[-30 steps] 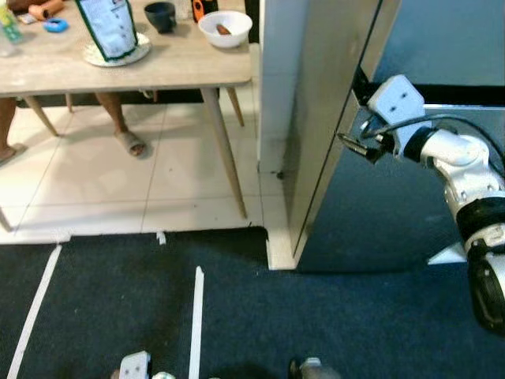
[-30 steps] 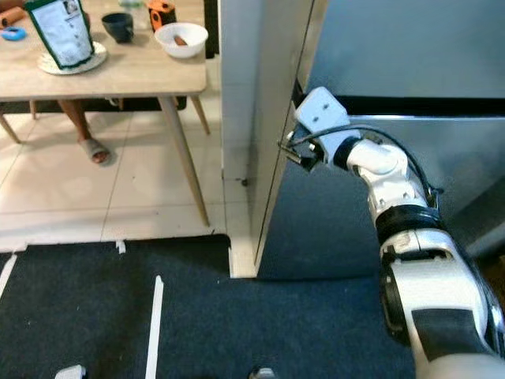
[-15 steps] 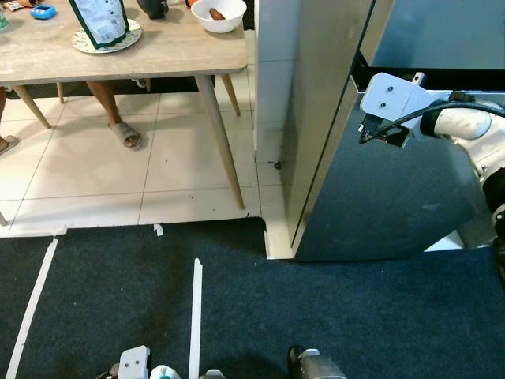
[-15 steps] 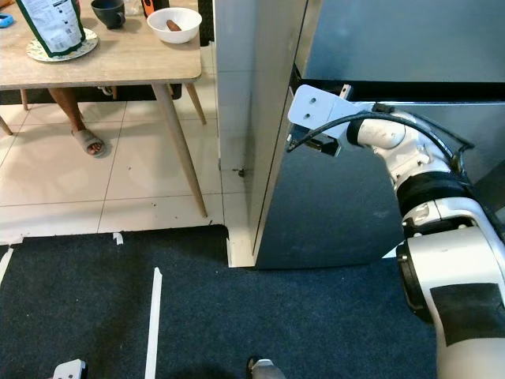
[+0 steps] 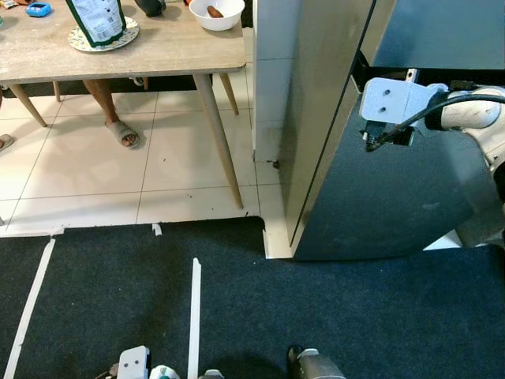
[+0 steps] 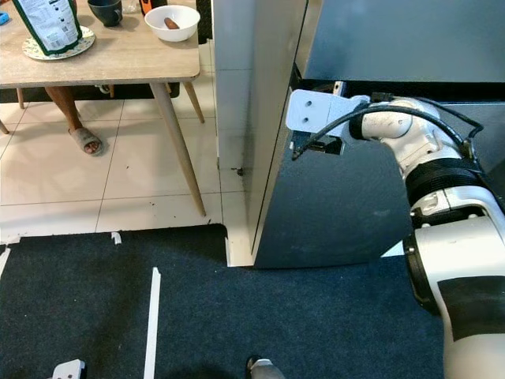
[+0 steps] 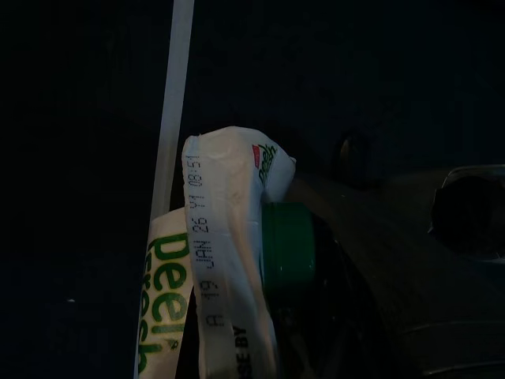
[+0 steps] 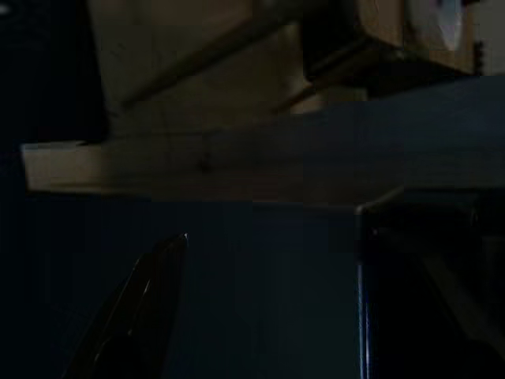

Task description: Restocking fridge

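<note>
- At right of the frame, the right gripper sits against the top edge of the lower fridge door, which is shut; whether its fingers are spread or closed cannot be told.
- Bottom edge: the left gripper clasps a white green-lettered carton with a green cap.
- Upper left: wooden table with a white bowl.

Wooden table with white bowl

A smooth, brushed-metal fridge door is showing a dull sheen. A pale wooden table is standing on glossy tiles, beside matt dark carpet.
</note>
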### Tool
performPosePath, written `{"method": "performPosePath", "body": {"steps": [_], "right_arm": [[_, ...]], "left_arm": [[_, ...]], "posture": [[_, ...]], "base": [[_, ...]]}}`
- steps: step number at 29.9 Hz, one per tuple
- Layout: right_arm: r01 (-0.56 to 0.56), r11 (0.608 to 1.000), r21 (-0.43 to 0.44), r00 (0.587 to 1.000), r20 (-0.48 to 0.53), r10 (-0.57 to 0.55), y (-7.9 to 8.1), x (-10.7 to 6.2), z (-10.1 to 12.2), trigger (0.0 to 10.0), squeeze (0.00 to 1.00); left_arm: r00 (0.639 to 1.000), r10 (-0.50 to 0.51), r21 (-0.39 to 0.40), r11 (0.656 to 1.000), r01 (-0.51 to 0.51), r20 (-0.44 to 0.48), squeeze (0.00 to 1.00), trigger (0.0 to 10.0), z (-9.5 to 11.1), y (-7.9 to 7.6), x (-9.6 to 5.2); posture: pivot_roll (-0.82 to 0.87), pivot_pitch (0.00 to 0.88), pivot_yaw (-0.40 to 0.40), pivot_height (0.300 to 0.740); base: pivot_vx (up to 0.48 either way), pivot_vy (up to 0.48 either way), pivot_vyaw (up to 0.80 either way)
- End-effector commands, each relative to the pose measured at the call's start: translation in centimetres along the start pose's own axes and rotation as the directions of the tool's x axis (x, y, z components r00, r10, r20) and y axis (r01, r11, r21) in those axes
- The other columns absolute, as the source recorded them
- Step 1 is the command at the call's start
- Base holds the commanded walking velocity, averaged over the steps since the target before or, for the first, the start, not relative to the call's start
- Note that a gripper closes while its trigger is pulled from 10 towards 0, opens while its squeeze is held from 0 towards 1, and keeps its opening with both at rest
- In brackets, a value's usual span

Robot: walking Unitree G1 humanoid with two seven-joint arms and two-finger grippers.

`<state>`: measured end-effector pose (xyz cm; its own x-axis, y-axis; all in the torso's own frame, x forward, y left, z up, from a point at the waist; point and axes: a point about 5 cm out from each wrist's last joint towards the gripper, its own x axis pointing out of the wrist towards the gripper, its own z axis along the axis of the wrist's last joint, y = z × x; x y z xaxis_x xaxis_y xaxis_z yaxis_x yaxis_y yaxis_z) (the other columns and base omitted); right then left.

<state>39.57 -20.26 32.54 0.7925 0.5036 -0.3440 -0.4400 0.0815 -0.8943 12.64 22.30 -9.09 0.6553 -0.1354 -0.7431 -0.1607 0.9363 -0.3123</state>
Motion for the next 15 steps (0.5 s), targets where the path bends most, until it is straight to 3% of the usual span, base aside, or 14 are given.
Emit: {"method": "performPosePath", "body": {"steps": [1, 11, 15], "right_arm": [[-0.168, 0.985, 0.028, 0.984, -0.059, 0.17, 2.8, 0.6, -1.5, 10.0, 0.0], [-0.249, 0.968, 0.034, 0.963, -0.097, 0.251, 3.1, 0.0, -2.2, 10.0, 0.0], [-0.123, 0.992, 0.029, 0.99, -0.068, 0.125, 1.7, 0.0, -1.5, 10.0, 0.0]], "left_arm": [[0.994, -0.001, -0.021, 1.0, -0.001, -0.108, 0.0, 10.0, -2.9, -0.2, -0.8], [0.995, -0.009, -0.02, 1.0, 0.007, -0.102, 0.0, 10.0, -2.8, -0.4, -0.6], [0.994, -0.005, -0.021, 1.0, 0.003, -0.105, 0.0, 10.0, -2.8, -0.3, -0.7]], "posture": [[-0.05, 0.282, -0.061, 0.74], [-0.06, 0.28, -0.061, 0.74], [-0.05, 0.28, -0.061, 0.74]], "base": [[0.0, 0.0, 0.0], [0.0, 0.0, 0.0], [0.0, 0.0, 0.0]]}}
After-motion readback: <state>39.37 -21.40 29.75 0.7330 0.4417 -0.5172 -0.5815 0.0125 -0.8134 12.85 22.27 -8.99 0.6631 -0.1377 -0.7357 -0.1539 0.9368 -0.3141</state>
